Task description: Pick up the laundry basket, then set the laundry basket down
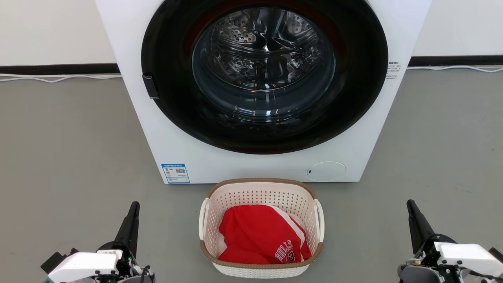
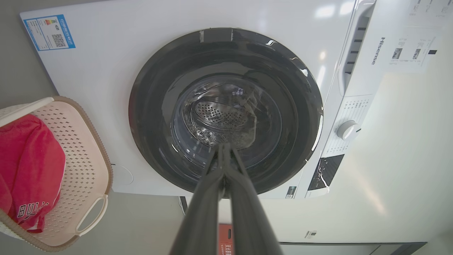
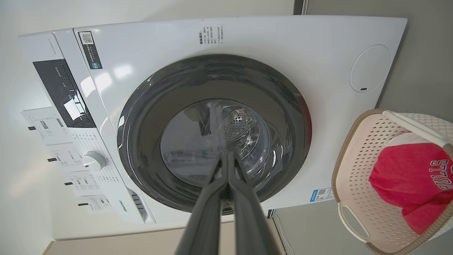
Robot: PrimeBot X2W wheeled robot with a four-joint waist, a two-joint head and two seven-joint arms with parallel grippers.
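The laundry basket [image 1: 261, 198], cream-white and perforated with a brown rim and white side handles, stands on the grey floor just in front of the washer. A red garment [image 1: 259, 236] lies inside it. My left gripper [image 1: 134, 205] is low at the left, well clear of the basket, shut and empty. My right gripper [image 1: 410, 203] is low at the right, also apart from it, shut and empty. In the left wrist view the shut left gripper [image 2: 224, 146] points at the washer door, with the basket [image 2: 85, 166] at the left edge. In the right wrist view the right gripper [image 3: 227, 154] does the same, the basket [image 3: 357, 170] at the right.
A white front-loading washer [image 1: 196, 153] with a dark round glass door [image 1: 264, 74] stands right behind the basket. Grey floor [image 1: 70, 149] spreads to both sides. A white wall with a dark baseboard and a white cable [image 1: 59, 78] runs behind.
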